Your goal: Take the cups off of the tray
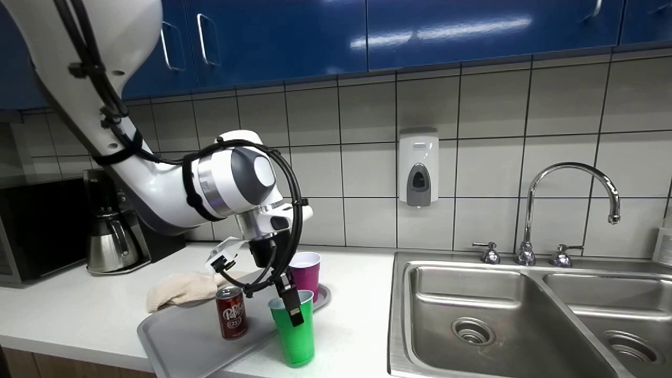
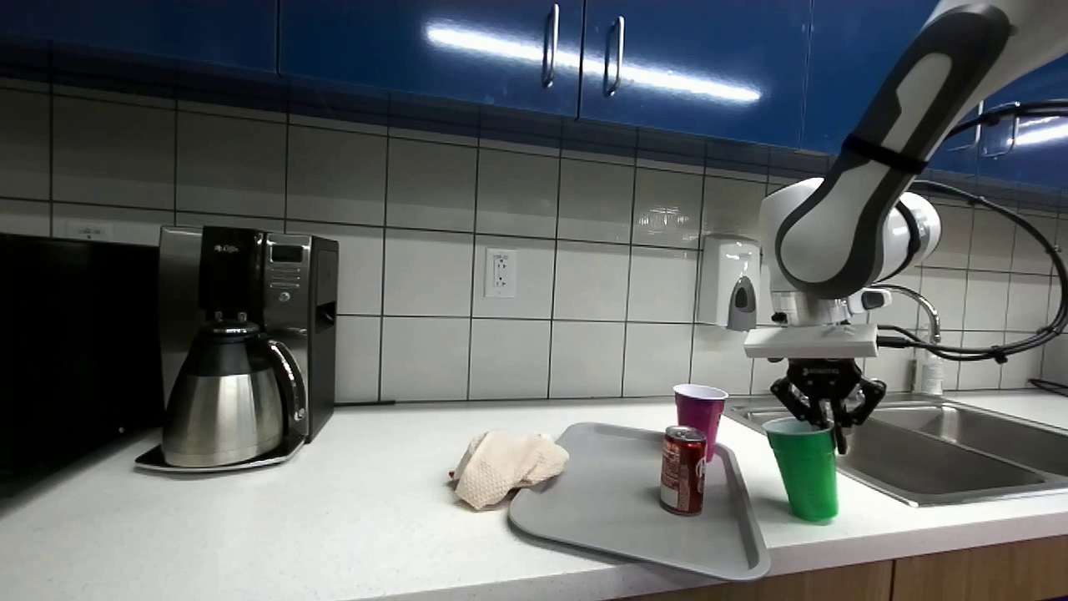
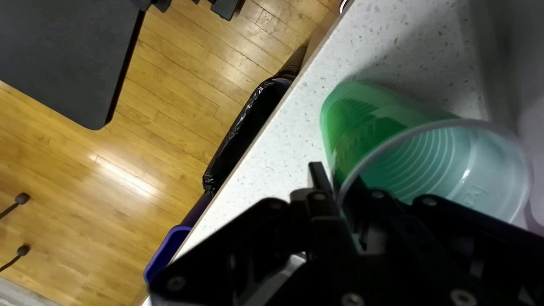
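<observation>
The green cup (image 1: 296, 341) stands off the tray, on the white counter beside the tray's edge near the sink, in both exterior views (image 2: 805, 476); it looks slightly tilted. My gripper (image 1: 294, 315) is over its rim, one finger outside and one inside the cup, with only the thin wall between them. The wrist view shows the gripper (image 3: 335, 182) closed on the near rim of the green cup (image 3: 361, 114). The magenta-pink cup (image 2: 699, 411) stands on the grey tray (image 2: 601, 501) at its far corner, its base partly hidden behind the soda can.
A dark red soda can (image 2: 682, 472) stands on the tray. A beige cloth (image 2: 507, 467) lies at the tray's edge. The steel sink (image 1: 472, 294) is on the right, a coffee maker (image 2: 242, 359) on the left. A black-lined bin (image 3: 250, 131) stands below the counter edge.
</observation>
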Available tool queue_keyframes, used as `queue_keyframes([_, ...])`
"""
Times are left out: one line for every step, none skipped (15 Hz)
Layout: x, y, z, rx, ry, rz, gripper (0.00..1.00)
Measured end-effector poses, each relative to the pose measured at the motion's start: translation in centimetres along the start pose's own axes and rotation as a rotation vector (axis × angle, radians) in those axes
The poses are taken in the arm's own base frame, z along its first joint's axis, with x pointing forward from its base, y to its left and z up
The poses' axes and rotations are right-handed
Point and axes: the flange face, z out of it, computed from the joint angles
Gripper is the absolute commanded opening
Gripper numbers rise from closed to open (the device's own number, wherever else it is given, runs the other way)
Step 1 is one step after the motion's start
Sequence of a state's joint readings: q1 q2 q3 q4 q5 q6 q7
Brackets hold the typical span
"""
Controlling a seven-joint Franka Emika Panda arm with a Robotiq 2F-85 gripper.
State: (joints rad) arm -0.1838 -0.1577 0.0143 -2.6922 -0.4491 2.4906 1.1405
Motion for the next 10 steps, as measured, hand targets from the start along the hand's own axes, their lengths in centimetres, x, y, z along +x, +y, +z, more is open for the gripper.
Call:
queue_keyframes([0.0, 0.0, 0.0, 0.0, 0.0, 0.004, 0.54])
queue_keyframes([0.0, 0.0, 0.0, 0.0, 0.0, 0.01, 0.6])
queue_keyframes([0.0, 0.0, 0.0, 0.0, 0.0, 0.016, 0.69])
queue_keyframes([0.01, 0.01, 0.01, 0.0, 0.0, 0.023, 0.75])
queue_keyframes([0.01, 0.02, 0.01, 0.0, 0.0, 0.029, 0.84])
queue_keyframes([0.02, 0.02, 0.01, 0.0, 0.0, 0.033, 0.91])
queue_keyframes([0.02, 0.02, 0.01, 0.0, 0.0, 0.036, 0.99])
queue_keyframes([0.02, 0.02, 0.01, 0.0, 0.0, 0.039, 1.0])
queue_keyframes([0.02, 0.02, 0.01, 0.0, 0.0, 0.042, 1.0])
queue_keyframes([0.02, 0.02, 0.0, 0.0, 0.0, 0.045, 1.0])
